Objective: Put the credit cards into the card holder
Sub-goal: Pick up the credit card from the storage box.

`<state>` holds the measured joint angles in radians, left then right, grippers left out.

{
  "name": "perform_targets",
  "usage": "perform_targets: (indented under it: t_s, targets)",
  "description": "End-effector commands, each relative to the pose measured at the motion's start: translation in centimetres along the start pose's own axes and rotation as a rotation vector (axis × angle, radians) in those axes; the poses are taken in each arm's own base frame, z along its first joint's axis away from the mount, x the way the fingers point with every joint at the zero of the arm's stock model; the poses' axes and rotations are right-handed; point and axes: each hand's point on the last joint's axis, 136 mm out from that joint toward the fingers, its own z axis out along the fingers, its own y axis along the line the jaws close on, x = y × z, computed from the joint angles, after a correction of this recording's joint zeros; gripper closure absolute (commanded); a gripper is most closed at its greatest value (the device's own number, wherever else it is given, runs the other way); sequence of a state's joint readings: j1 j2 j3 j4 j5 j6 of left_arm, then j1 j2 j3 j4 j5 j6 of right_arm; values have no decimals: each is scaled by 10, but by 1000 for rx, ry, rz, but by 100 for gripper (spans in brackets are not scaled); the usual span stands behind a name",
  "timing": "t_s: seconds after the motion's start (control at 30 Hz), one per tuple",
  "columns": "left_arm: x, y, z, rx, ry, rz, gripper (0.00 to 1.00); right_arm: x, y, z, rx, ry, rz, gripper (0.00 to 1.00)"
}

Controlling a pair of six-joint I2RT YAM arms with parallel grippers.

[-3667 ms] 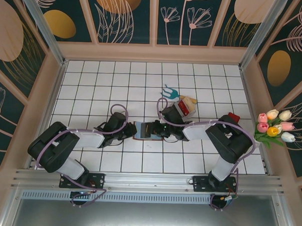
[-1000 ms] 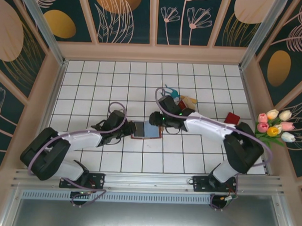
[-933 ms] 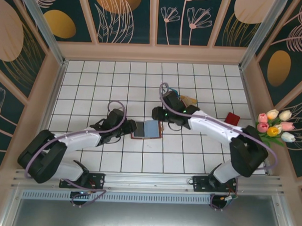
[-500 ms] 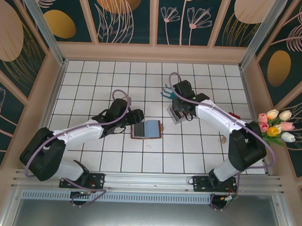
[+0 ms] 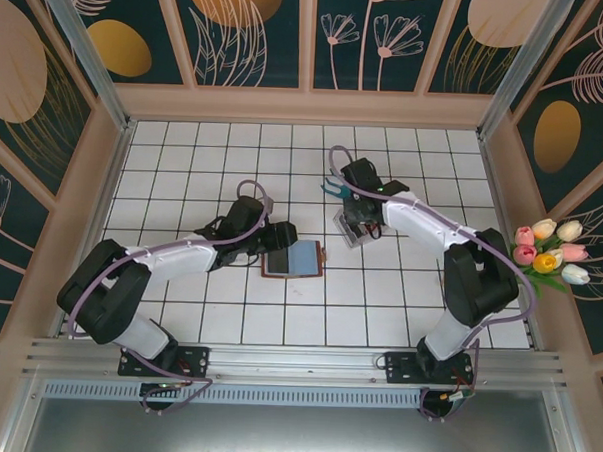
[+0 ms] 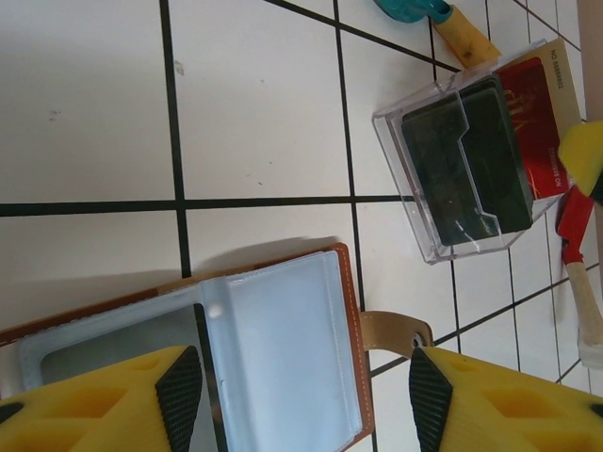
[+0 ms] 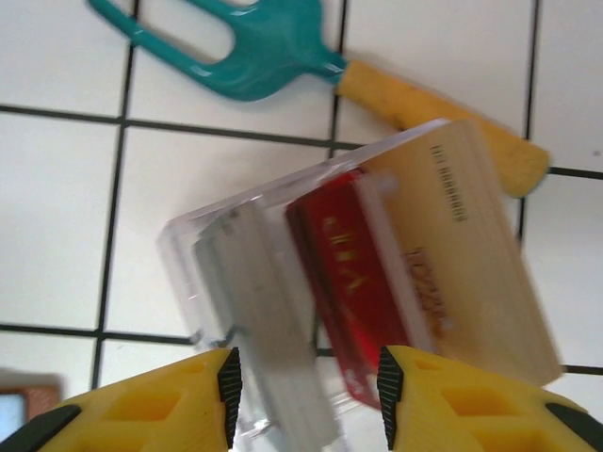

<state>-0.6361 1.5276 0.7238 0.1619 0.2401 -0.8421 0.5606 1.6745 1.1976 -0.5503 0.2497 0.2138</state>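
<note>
Right fingers (image 7: 132,410) near cards (image 7: 363,282), lettering illegible

**Three views, one tabletop**

My top camera looks steeply down from above and behind the arm bases and takes in the whole tiled table (image 5: 184,161). My left wrist camera sits close over the open card holder (image 6: 273,348), facing down, with the clear box (image 6: 462,174) at its upper right. My right wrist camera hangs nearer still, straight above that box, beside the garden fork (image 7: 236,56). All three views share the box and the fork.
</note>
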Motion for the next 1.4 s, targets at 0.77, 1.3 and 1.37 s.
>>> perform_targets:
  t_s: [0.77, 1.3, 1.37]
  targets:
    - [-2, -14, 9, 34, 27, 5, 36, 13, -4, 33, 299, 44, -208, 55]
    - [-1, -12, 12, 24, 37, 10, 36, -1, -7, 14, 297, -8, -188, 63]
    - [-1, -12, 12, 23, 39, 11, 36, -1, -8, 12, 300, -11, -187, 63]
